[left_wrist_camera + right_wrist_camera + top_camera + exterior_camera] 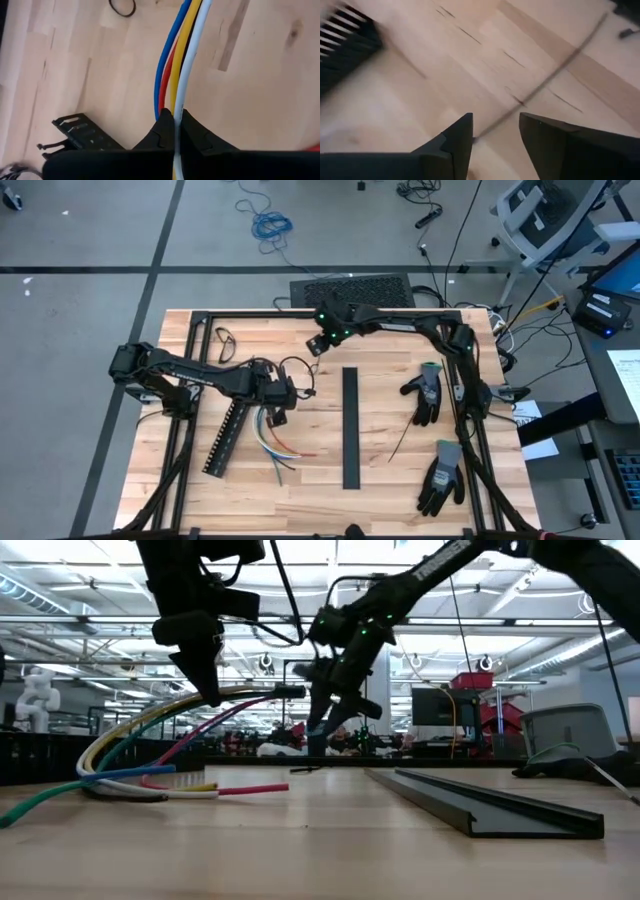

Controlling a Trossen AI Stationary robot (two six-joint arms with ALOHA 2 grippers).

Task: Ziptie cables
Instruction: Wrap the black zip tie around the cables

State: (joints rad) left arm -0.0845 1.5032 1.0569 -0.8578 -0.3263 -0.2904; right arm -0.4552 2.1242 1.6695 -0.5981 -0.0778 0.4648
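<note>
The left gripper (174, 131) pinches the smooth, glossy cables (179, 65) above the pale wooden table (380, 470) (their loose ends trail on it), while the right gripper (495, 132) hovers, fingers parted.

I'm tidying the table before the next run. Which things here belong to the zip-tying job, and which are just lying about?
Job:
- cables, clamped in the left end effector
- thin black zip tie lying on the table
- right end effector, open, empty

Lying about:
- two gloves
- long black strip
- black comb-like rack
</note>
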